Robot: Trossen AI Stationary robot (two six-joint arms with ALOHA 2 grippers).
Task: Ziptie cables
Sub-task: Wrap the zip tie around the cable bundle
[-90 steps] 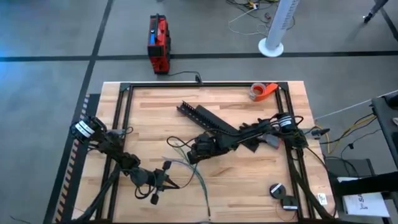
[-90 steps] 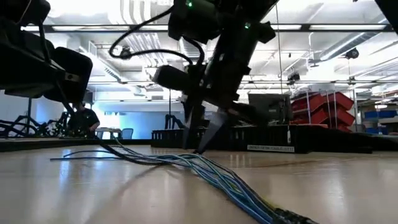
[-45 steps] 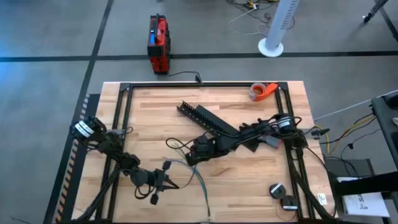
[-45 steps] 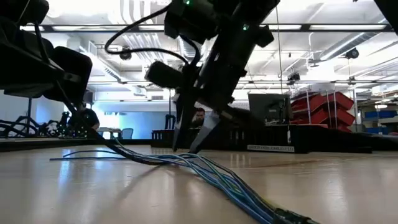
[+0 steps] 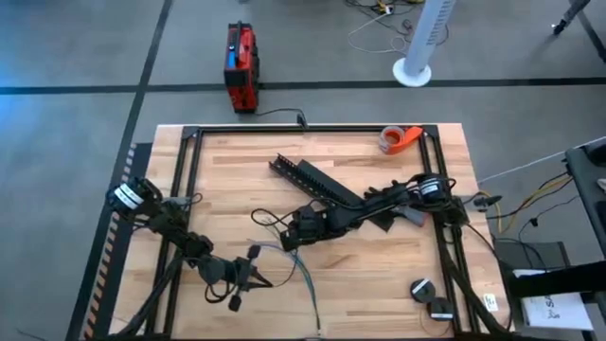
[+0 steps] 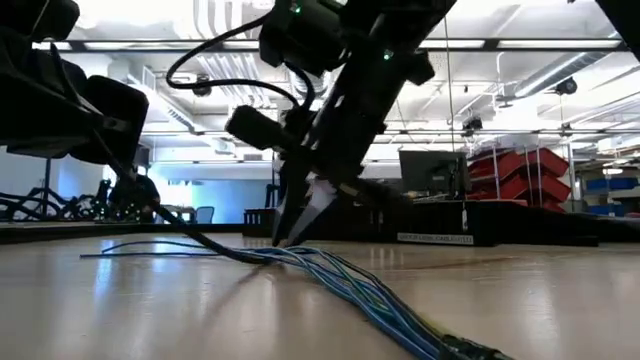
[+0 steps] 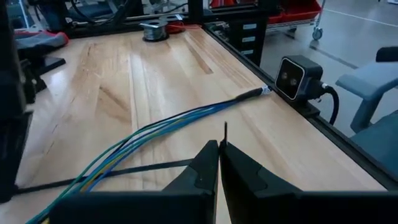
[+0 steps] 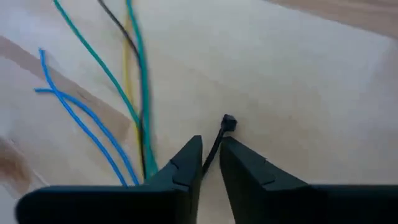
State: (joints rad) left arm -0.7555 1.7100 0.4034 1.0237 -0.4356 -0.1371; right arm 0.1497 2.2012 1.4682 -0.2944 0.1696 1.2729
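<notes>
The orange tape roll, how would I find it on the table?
Look at the wooden table from above and go to its far right corner, beside the black frame. The tape roll lies there alone, a small orange ring, unlike the long black slotted rail and thin cables nearer the middle.

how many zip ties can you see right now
1: one zip tie pinched in the right gripper by the cables, its other end pinched in the left gripper; more may be hidden.

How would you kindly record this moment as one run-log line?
left gripper: shut on thin black zip tie | right gripper: shut on same black zip tie, low beside loose green, blue and dark cables
</notes>
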